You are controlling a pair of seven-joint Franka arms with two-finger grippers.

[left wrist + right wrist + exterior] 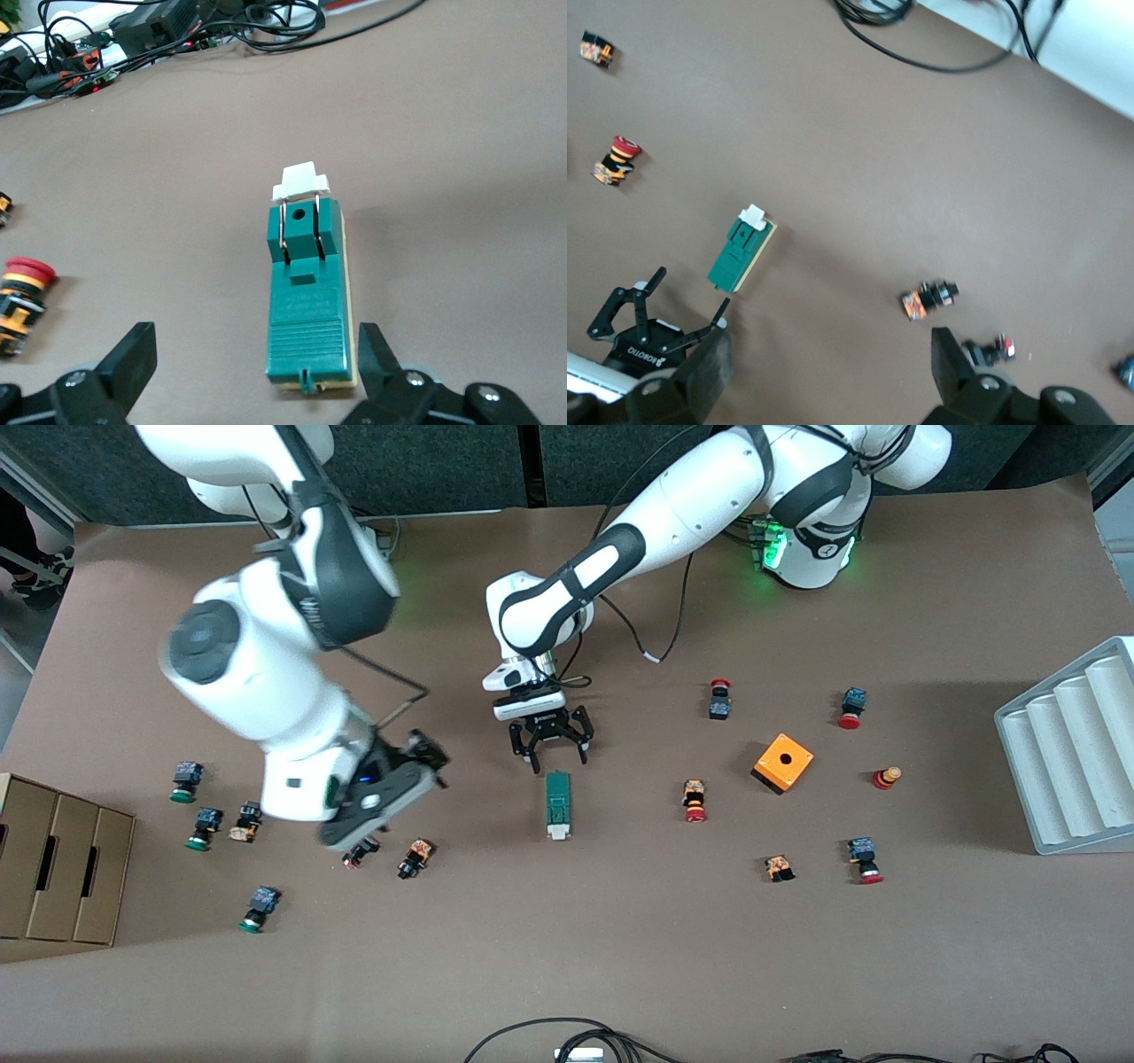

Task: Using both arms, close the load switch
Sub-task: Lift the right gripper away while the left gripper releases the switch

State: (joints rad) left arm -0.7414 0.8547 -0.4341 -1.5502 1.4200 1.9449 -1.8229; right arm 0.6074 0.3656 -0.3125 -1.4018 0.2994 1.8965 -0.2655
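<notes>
The left gripper (pixel 549 755) hangs with its fingers spread wide and empty, just above the dark-green end of the load switch (pixel 557 804). The right gripper (pixel 828 359), likewise open and empty, hovers over a push button (pixel 359 854). The switch lies flat mid-table, its long axis running toward the front camera, white block nearest that camera.

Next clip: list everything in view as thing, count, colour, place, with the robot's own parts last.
Dark-green load switch with white block: one, mid-table.
Orange cube with hole: one, toward the left arm's end.
Red-capped push buttons: several, scattered around the cube.
Green-capped push buttons: three, toward the right arm's end.
Cardboard box: one, brown, right arm's end.
White ridged tray: one, left arm's end.
Left gripper: open, over the switch's green end.
Right gripper: open, over small buttons.
</notes>
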